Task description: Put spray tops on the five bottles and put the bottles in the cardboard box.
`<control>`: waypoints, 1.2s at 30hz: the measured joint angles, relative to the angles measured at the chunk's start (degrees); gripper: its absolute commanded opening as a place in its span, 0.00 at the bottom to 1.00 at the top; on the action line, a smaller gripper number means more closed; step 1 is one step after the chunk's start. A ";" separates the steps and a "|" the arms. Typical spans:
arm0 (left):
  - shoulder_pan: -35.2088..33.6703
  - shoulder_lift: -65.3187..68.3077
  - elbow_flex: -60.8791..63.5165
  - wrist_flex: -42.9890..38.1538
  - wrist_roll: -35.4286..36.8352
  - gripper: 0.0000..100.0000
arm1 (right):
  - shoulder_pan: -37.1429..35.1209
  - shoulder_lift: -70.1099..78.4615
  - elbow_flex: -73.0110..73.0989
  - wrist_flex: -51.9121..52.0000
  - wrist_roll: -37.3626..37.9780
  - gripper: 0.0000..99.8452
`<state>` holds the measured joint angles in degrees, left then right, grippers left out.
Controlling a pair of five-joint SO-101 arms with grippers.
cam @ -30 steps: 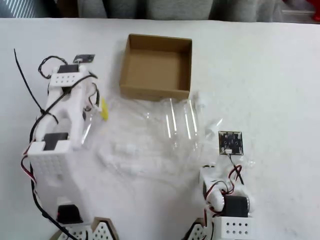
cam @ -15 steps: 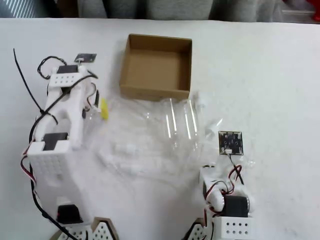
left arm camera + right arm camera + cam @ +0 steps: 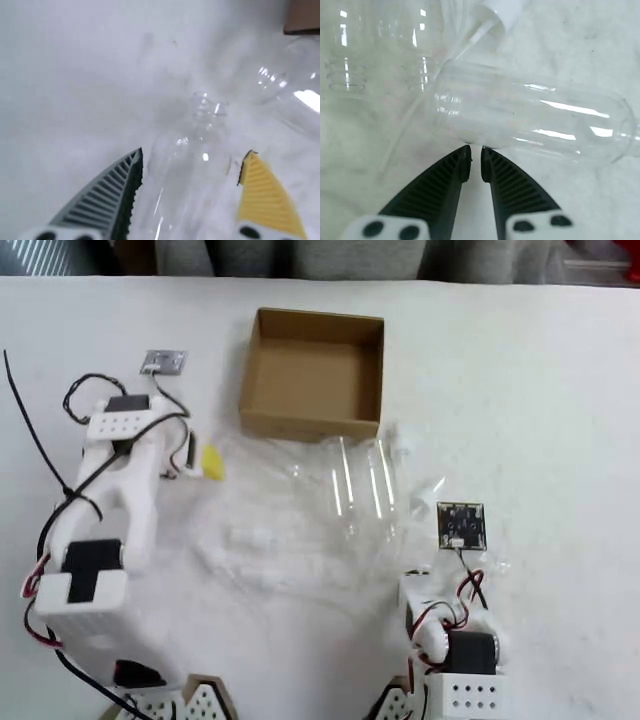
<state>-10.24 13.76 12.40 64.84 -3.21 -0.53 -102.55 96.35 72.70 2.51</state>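
A clear bottle (image 3: pixel 192 165) without a top lies between the grey and yellow fingers (image 3: pixel 265 195) of my left gripper (image 3: pixel 190 167), which is open around it; the bottle's open neck points away toward the cardboard box (image 3: pixel 315 370). In the high view this gripper (image 3: pixel 205 462) sits left of the box's front. Several more clear bottles (image 3: pixel 355 485) lie in front of the box. My right gripper (image 3: pixel 475 152) is shut with nothing in it, its tips just short of a lying bottle (image 3: pixel 530 117). A white spray top (image 3: pixel 500 12) with its thin tube lies beyond that bottle.
The right arm (image 3: pixel 450 645) rests low at the table's front edge, with its small camera board (image 3: pixel 460 525) beside the bottles. More white spray tops (image 3: pixel 255 537) lie on the white table among the bottles. The box stands open and empty.
The left arm has drawn back toward the front left and its wrist has turned, so the yellow finger now sits a little lower. The right arm has kept still.
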 measured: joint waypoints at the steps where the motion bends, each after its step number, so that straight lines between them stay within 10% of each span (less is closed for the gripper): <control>1: 0.00 -0.70 0.26 0.00 -1.14 0.31 | 0.00 0.00 0.00 0.00 0.00 0.02; 15: 0.00 -3.52 0.53 2.73 -17.32 0.31 | 0.00 0.00 0.00 0.00 0.00 0.02; 36: 0.09 -2.37 0.88 2.11 -21.36 0.31 | 0.00 0.00 0.00 0.00 0.00 0.02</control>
<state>-10.15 11.38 13.27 66.95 -24.57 -0.53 -102.55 96.35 72.70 2.51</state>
